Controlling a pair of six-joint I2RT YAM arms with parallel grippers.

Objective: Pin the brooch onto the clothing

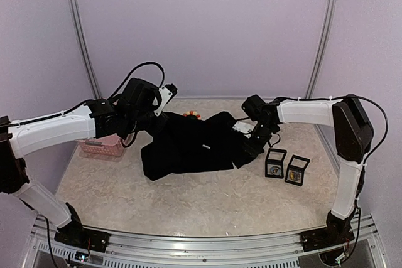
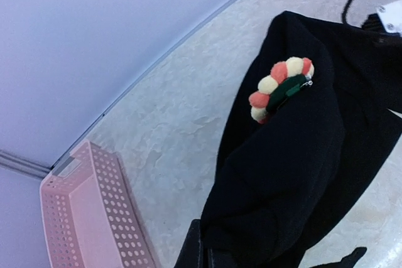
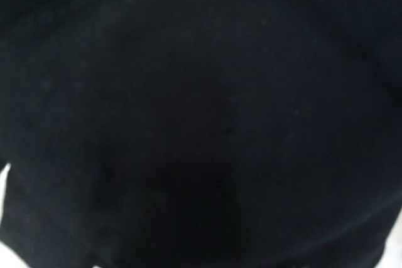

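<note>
The clothing, a black T-shirt (image 1: 188,142), lies bunched at the table's middle. My left gripper (image 1: 151,122) is at its left back corner, shut on a fold of the cloth (image 2: 276,174), with the dark fingers (image 2: 200,252) at the bottom edge of the left wrist view. A red and cream flower with a green centre, seemingly the brooch, sits on the raised fold. My right gripper (image 1: 249,144) presses into the shirt's right edge, and black cloth (image 3: 201,117) fills its wrist view, hiding the jaws. A small round badge shows inside a black display box (image 1: 275,162).
A second black display box (image 1: 296,169) stands right of the first. A pink perforated basket (image 1: 100,146) stands at the left, beside my left arm, and shows in the left wrist view (image 2: 94,218). The back wall rail (image 2: 188,42) runs behind the shirt.
</note>
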